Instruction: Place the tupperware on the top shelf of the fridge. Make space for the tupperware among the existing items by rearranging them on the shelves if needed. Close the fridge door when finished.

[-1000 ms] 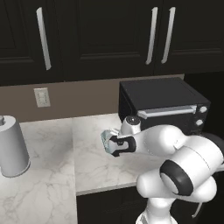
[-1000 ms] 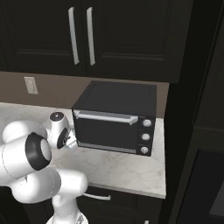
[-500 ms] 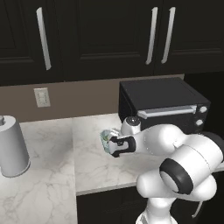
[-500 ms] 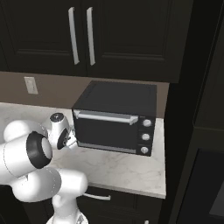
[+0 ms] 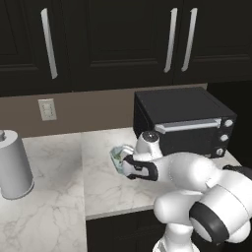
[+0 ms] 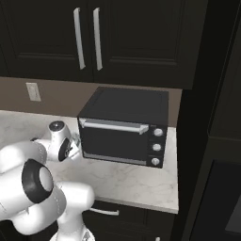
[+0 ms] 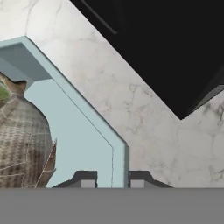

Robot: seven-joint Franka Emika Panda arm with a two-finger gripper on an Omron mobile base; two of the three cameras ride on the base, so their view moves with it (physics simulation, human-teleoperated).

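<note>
Tupperware: a pale-blue opaque tub with a thin straight rim bent at angled corners, holding a greyish netted mass and a green scrap. In the left base view it sits on the white, grey-veined marble surface, just left of the black toaster oven. The claw is closed on the tub's wall, one dark tip on either side of the rim. The oven has a silver bar handle and three round knobs; no writing is legible. A grey cylindrical canister stands well to the left, below a pale wall outlet. Dark cabinet doors with silver bar handles hang above.
</note>
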